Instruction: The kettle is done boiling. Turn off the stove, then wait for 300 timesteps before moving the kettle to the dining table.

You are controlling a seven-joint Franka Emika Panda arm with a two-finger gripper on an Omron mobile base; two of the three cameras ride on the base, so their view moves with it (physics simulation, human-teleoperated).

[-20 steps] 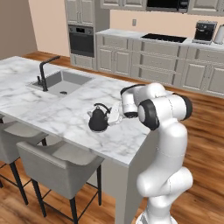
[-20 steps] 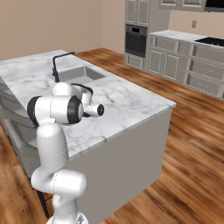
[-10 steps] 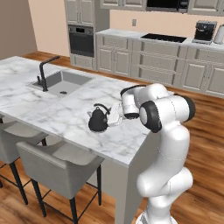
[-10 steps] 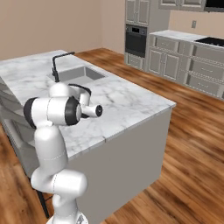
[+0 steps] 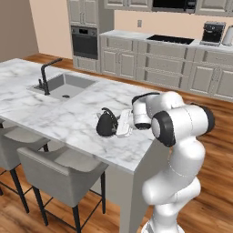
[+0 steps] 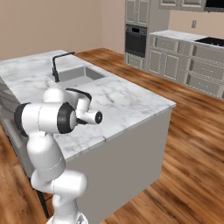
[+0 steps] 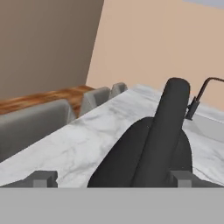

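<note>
I find the kettle (image 5: 107, 124) resting on the worktop (image 5: 68, 118), rigid and probably light, best held by its handle; gripper (image 5: 122, 124) spread wide, holding nothing.

Glossy white rounded arm (image 5: 179, 150), dark joint bands

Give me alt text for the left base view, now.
A white robot arm holds its open tool beside a small dark kettle standing on the marble dining table. A sink with a black faucet is set in the table, grey chairs stand alongside, and the stove is on the far counter.
</note>
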